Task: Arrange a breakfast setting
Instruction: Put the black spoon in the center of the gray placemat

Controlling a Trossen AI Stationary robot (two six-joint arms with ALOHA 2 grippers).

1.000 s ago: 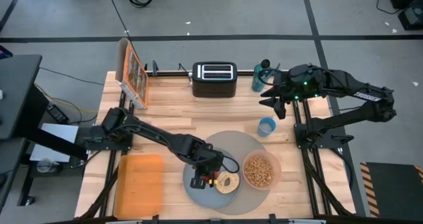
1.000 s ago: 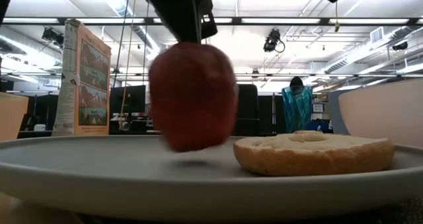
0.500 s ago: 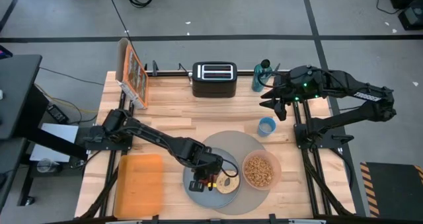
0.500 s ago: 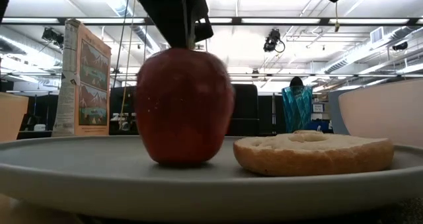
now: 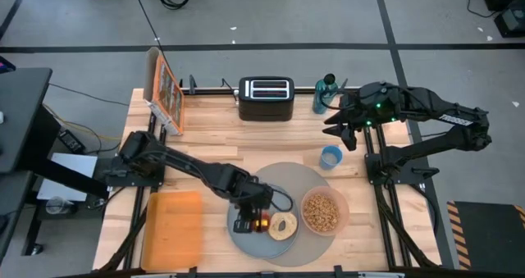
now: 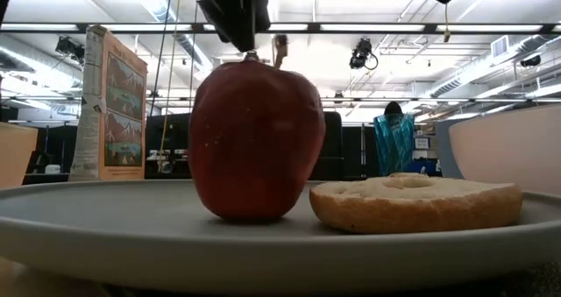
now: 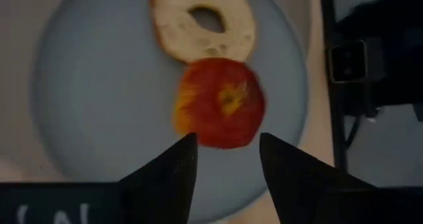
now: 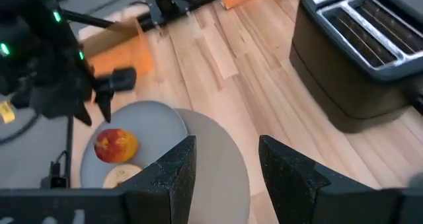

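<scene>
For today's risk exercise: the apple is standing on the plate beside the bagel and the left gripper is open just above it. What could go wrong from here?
1. The red apple stands free on the grey-blue plate, right against the tan bagel; it might tip or roll.
2. The left gripper hangs open close over the apple, so a finger could clip it while lifting away.
3. The left arm crosses the grey mat near the pink bowl; a wide swing might bump it.

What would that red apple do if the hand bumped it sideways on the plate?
The apple stands upright on its rounded base, so a nudge would probably tip it and set it rolling. The plate looks smooth and nearly flat, so little would slow it. The bagel lies right beside it and might stop a roll that way. The left hand hangs open just above.
</scene>
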